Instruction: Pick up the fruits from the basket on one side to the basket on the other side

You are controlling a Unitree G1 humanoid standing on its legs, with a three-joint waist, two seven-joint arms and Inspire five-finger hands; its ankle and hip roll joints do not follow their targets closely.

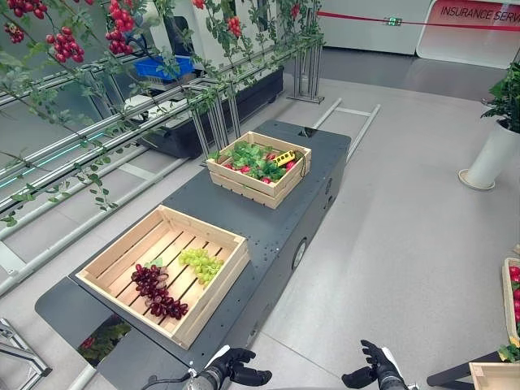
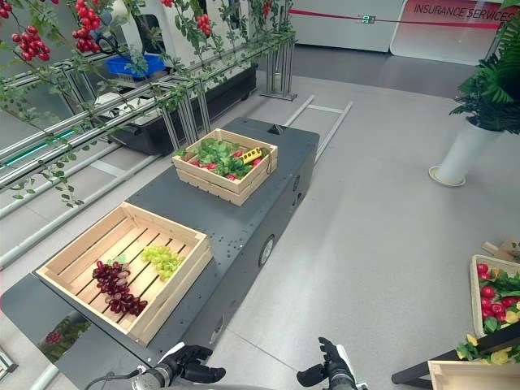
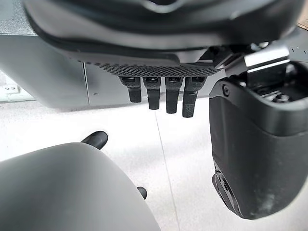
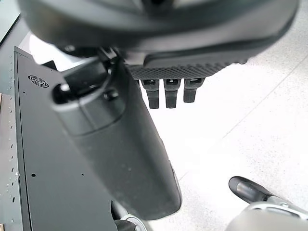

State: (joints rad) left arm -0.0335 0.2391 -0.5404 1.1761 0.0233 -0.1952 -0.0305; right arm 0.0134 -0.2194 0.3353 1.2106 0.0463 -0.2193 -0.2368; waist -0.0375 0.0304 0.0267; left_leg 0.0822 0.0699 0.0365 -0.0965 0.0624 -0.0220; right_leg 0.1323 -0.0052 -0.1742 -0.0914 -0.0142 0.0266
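Two edge-cropped: left hand (image 1: pixel 236 366), right hand (image 1: pixel 374 367).

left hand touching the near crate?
Apart. The left eye view shows the left hand low at the picture's bottom edge, with a strip of dark platform between it and the crate.

Both head eyes look down on the cart (image 1: pixel 203 195).

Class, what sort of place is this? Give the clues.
Probably an indoor exhibition hall staged as a fruit farm: berry vines, wooden fruit crates, a potted plant.
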